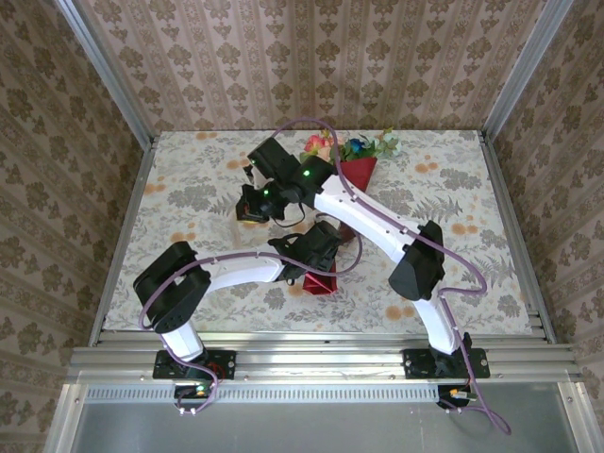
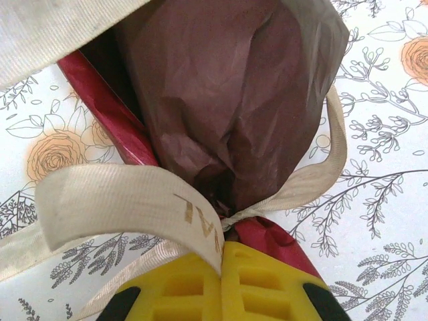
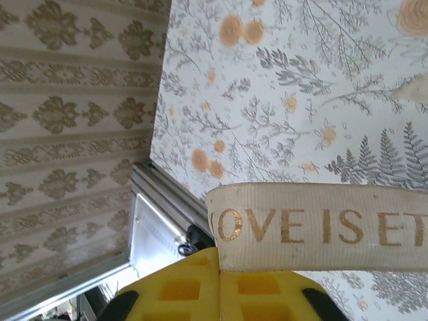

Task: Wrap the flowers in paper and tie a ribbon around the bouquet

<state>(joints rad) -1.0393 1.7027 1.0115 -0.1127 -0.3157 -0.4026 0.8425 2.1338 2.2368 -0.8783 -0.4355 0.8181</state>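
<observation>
The bouquet lies slanted on the table, its flowers [image 1: 344,147] poking out of the paper [image 1: 357,172] at the far end and its red tip [image 1: 321,281] towards me. In the left wrist view the cream ribbon [image 2: 114,204] is knotted round the narrow neck of the maroon paper [image 2: 234,100]. My left gripper [image 2: 222,249] is shut on one strand just below that knot. My right gripper [image 3: 219,257] is shut on the other strand of ribbon [image 3: 321,227], which has gold letters, held off to the left of the bouquet [image 1: 250,206].
A floral tablecloth [image 1: 189,189] covers the table, with patterned walls on three sides. A metal rail [image 1: 321,357] runs along the near edge, and the table's left edge [image 3: 167,194] shows behind the right gripper. My right arm crosses over the bouquet's middle.
</observation>
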